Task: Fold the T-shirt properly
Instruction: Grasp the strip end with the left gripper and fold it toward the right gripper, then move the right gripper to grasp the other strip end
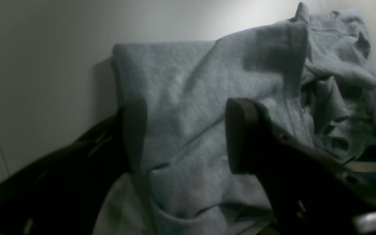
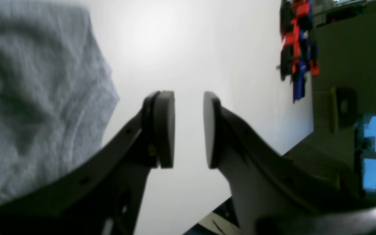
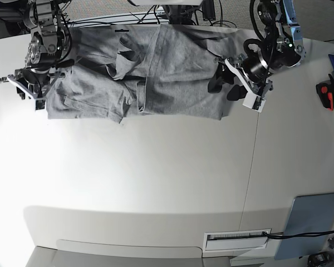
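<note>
While the T-shirt [image 3: 156, 72] lies rumpled on the table [image 3: 156, 167], both arms' jaws stand apart, gripping nothing.

I see a broad white matte tabletop [image 3: 156, 178] with a thin seam running down its right part and strong glare at the lower left. A flat grey-blue rectangular panel [image 3: 314, 222] lies at the lower right edge. Black cables [image 3: 117, 21] trail along the far edge. From the right wrist view, blue-lit window panes [image 2: 370, 153] show beyond the table.
</note>
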`<state>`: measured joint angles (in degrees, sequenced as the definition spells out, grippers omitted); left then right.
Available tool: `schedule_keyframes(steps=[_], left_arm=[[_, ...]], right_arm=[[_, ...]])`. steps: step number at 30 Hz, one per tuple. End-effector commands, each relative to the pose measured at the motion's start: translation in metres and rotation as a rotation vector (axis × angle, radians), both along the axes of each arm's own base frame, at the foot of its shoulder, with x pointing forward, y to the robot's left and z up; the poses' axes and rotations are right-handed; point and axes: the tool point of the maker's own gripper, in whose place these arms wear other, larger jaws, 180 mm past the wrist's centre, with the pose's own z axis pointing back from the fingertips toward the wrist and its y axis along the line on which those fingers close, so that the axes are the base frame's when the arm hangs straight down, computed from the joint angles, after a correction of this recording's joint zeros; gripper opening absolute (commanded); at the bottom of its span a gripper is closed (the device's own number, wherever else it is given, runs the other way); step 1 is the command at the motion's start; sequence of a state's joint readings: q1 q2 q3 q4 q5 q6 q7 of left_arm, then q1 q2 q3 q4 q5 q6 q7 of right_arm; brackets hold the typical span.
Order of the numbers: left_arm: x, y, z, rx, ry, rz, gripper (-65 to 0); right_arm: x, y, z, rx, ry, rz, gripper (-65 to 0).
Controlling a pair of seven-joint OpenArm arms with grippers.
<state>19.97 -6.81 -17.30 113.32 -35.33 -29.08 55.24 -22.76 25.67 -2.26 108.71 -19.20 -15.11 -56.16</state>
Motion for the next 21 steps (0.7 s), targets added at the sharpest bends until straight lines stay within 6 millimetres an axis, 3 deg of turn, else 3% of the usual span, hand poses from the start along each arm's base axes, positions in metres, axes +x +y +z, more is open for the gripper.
schedule_keyframes(steps=[1,7,11,16,21], left_arm=[[0.006,-0.002,0.013,-0.020,-0.053,-0.004,-26.6],[0.008,-0.002,0.016,-0.028,-0.071,0.004,-26.6],[0.008,-0.002,0.015,-0.028,-0.070,0.004,-26.6],[0.008,-0.002,0.016,-0.028,-0.070,0.004,-26.6],[0.008,-0.002,0.015,-0.028,-0.069,0.004,-26.6]], right_arm=[[0.004,-0.003,0.013,-0.020,-0.043,0.006,-49.5],[0.001,0.003,-0.008,0.230,-0.027,-0.005,-49.5],[0.002,0.014,-0.013,0.524,-0.011,0.015,-49.5],[-0.011,0.034,-0.005,0.823,0.066,0.089,-49.5],[-0.019,0.004,0.003,0.710,0.085,0.075,-49.4]])
